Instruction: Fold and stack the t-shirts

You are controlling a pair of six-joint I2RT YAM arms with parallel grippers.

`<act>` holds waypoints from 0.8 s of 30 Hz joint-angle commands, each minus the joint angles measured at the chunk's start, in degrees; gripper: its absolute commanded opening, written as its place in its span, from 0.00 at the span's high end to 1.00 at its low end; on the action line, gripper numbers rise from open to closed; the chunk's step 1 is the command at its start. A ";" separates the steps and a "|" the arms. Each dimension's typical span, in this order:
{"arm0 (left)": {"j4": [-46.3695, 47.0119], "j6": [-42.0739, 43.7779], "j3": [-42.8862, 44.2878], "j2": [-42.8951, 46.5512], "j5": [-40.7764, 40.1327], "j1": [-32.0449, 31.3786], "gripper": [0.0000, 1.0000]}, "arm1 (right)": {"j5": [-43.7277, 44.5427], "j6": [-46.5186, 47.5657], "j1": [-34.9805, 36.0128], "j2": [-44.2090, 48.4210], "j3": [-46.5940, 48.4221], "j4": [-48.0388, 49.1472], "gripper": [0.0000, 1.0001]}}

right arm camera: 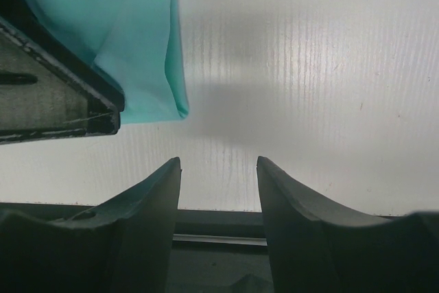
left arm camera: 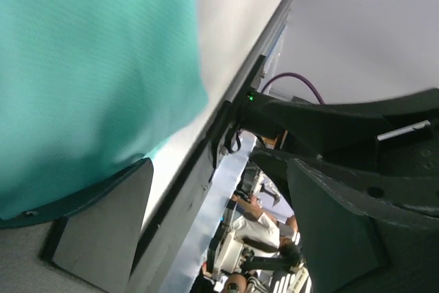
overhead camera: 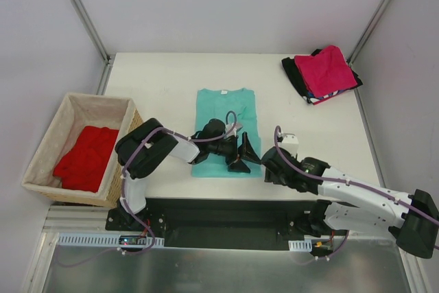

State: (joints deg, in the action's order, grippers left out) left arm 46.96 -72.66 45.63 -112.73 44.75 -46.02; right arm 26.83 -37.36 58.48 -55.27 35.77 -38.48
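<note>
the teal-green folded cotton t-shirt (overhead camera: 226, 128) lies flat at the centre of the white table (overhead camera: 164, 80), collar toward the far edge.

left gripper (overhead camera: 243, 157): positioned over the near right corner of the teal shirt. jaws wide apart. in the left wrist view, one finger (left arm camera: 103, 224) is against the cloth edge and the other is well apart from it, so nothing is clamped.

right gripper (overhead camera: 267, 164): low over bare table, just beside the same corner. jaws apart, only table surface between them in the right wrist view; the shirt corner (right arm camera: 137, 46) lies ahead and to the left.

the magenta-pink folded t-shirt (overhead camera: 328, 70) rests on the black t-shirt (overhead camera: 293, 73) at the far right corner. the bright red crumpled t-shirt (overhead camera: 86, 156) sits in the tan woven wicker basket (overhead camera: 96, 96), left of the table.
</note>
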 commanded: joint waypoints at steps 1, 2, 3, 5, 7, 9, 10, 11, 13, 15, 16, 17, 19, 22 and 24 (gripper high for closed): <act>-7.74 5.95 3.76 9.62 0.60 0.58 0.21 | 2.00 0.97 0.06 -0.19 3.34 -1.34 0.48; -9.59 6.74 4.90 10.85 0.43 0.58 0.21 | 2.00 1.24 0.06 -0.80 3.60 -0.90 0.48; -12.48 7.96 5.61 12.86 0.25 0.67 0.20 | 1.91 1.33 0.06 -1.16 4.04 -0.63 0.48; -14.61 8.68 7.01 14.63 0.16 0.84 0.20 | 1.74 1.77 0.14 -1.86 4.48 0.15 0.48; -16.98 9.64 7.63 16.39 -0.01 1.11 0.20 | 1.65 2.03 0.06 -3.00 5.01 0.77 0.48; -18.13 10.52 7.55 17.36 -0.10 1.46 0.20 | 1.56 2.73 0.06 -4.23 5.80 1.47 0.48; -18.48 10.70 6.94 17.37 -0.36 1.63 0.20 | 1.65 2.91 0.06 -4.58 5.98 2.17 0.48; -18.40 10.61 6.50 17.45 -0.45 1.98 0.20 | 1.73 3.17 0.06 -5.11 6.15 2.53 0.48; -17.96 10.88 4.75 16.84 -0.63 2.34 0.20 | 1.91 3.88 -0.03 -6.96 7.12 3.23 0.48; -16.99 10.87 3.60 16.14 -0.63 2.78 0.20 | 1.82 4.58 -0.03 -8.62 7.65 4.02 0.48; -16.90 11.22 2.81 15.87 -1.50 2.86 0.20 | 1.65 4.84 -0.12 -9.15 8.26 4.81 0.48; -16.90 11.75 2.37 15.35 -1.77 3.04 0.20 | 1.39 5.19 -0.38 -9.68 8.53 5.25 0.48; -16.99 12.37 0.97 14.91 -2.82 4.00 0.20 | 0.68 6.25 -0.91 -11.26 9.66 6.57 0.48; -16.99 13.07 -1.14 14.73 -3.00 6.20 0.21 | 0.15 7.48 -1.52 -13.11 11.42 7.45 0.48; -17.34 14.12 -2.20 16.13 -3.44 8.56 0.21 | -0.28 8.09 -1.79 -14.08 12.39 7.80 0.48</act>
State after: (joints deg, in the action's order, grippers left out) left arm 29.54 -61.67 45.50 -97.62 42.46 -41.10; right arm 26.76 -31.79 57.39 -67.90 44.18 -33.32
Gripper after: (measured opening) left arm 0.795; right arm 0.521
